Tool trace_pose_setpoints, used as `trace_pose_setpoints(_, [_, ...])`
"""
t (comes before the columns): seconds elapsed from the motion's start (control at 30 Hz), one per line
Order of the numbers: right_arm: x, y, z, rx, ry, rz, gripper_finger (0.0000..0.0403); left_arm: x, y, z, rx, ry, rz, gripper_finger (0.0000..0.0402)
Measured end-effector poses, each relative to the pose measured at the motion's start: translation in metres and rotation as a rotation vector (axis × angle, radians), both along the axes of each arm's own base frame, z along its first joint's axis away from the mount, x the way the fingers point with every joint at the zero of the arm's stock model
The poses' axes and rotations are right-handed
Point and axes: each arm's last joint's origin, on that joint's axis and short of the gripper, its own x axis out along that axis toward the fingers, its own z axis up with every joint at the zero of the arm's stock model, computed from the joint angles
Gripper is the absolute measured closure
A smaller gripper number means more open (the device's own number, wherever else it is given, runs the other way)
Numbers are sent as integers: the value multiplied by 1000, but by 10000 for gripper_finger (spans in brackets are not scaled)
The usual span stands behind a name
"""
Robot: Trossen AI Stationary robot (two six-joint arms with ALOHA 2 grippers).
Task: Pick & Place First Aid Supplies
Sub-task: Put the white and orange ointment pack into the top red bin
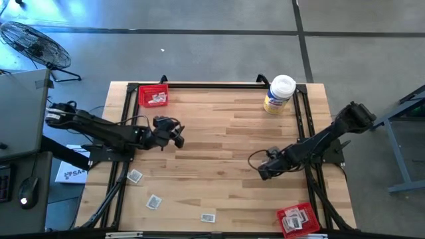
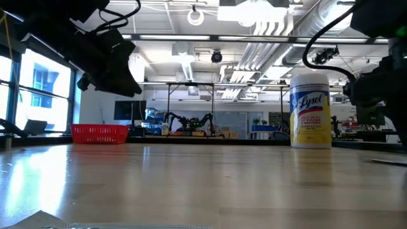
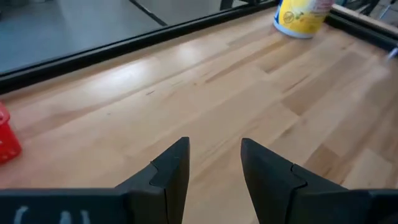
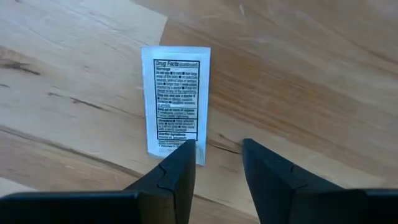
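Packet [image 4: 175, 102] lies flat on the desk [image 1: 219, 133] toward its right edge, one finger of the right tool [image 4: 216, 163] overlapping it, fingers parted, gripping nothing. Left tool [image 3: 214, 163] hovers parted, empty, near the left edge.

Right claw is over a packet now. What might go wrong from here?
1. In the right wrist view the packet sits off-centre to the right claw: one finger overlaps its edge, the other is over bare wood. Closing may pinch a corner or push it away.
2. The packet lies flat on the table, so the fingers may slide over it without lifting it.
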Motion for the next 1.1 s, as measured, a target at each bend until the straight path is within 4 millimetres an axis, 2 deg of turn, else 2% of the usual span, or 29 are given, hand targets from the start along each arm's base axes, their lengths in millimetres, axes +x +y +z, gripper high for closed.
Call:
trace_pose_setpoints(0.2, [3,2,10,11,29,-5,277,6,-3,-15,-12,42,27,259])
trace_pose_setpoints(0.37, [11,7,22,44,-20,-3,277,10,-4,-25,-24,74,31,259])
trace_pose_setpoints(0.63, [7,5,17,38,8,-58,277,16,-5,-33,-30,84,21,259])
trace_pose_setpoints(0.93, [1,3,2,87,-19,-94,277,16,-5,-33,-35,88,14,259])
trace_pose_setpoints(1.1, [1,3,1,89,-18,-109,277,16,-5,-33,-34,87,15,259])
